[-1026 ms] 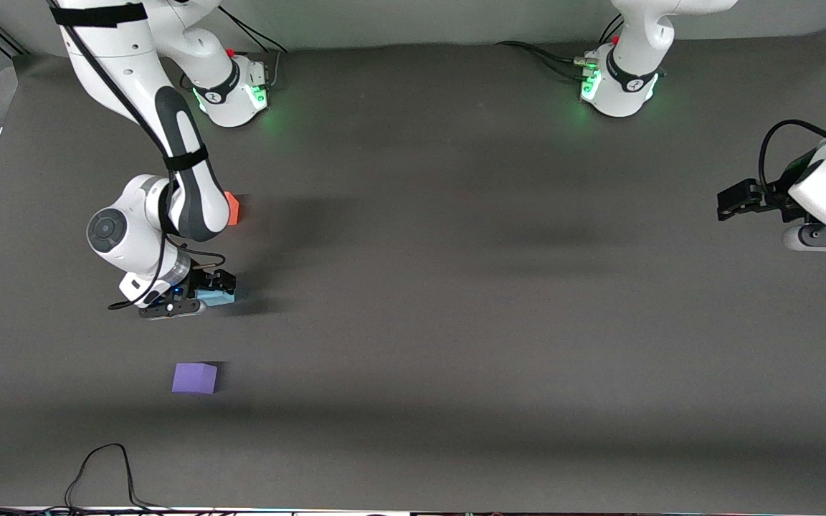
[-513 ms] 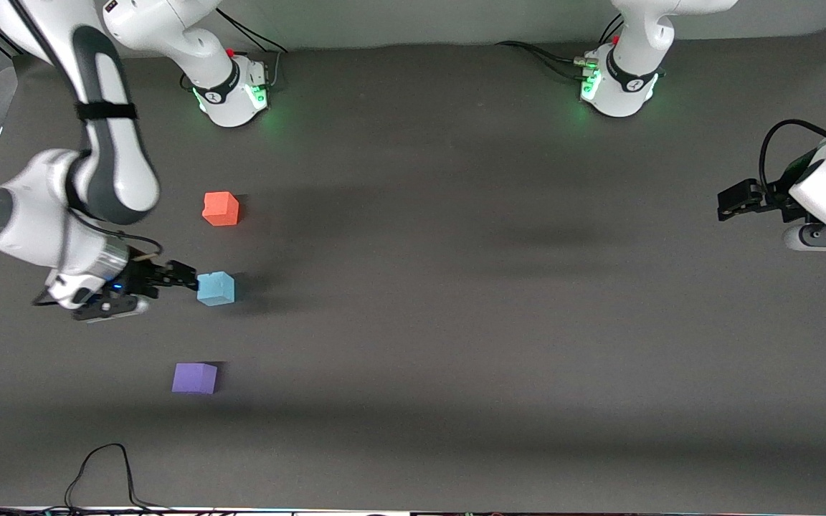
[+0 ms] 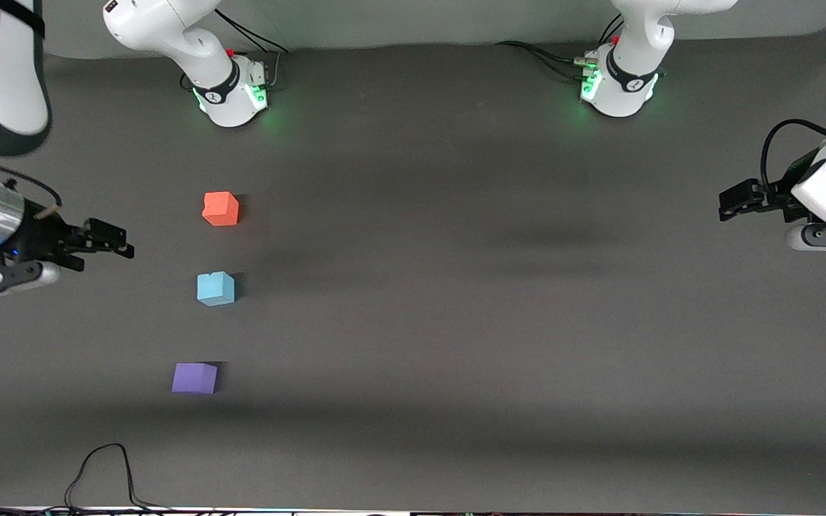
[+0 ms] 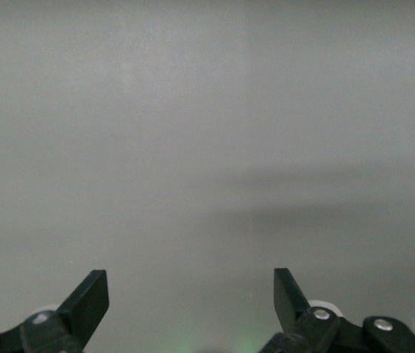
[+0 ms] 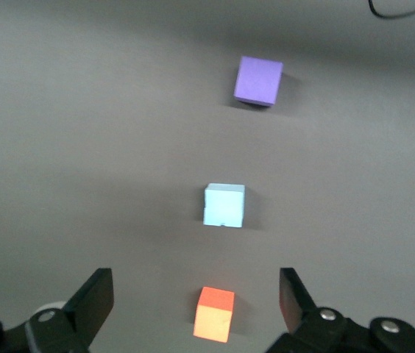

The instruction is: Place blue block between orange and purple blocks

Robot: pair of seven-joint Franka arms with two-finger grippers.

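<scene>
Both grippers hold nothing. The right gripper (image 3: 115,240), jaws spread wide, hangs at the right arm's end of the table, clear of the blocks. The blue block (image 3: 216,288) sits on the table between orange (image 3: 221,208) and purple (image 3: 195,378), apart from each, so the placing looks done. The left gripper (image 3: 732,201), equally wide, waits at its own end.

Front view: high, facing robots, whole table (image 3: 456,287) covered. Right wrist view: angled down at blue block (image 5: 224,205); shared with front view. Left wrist view: bare surface only.
</scene>
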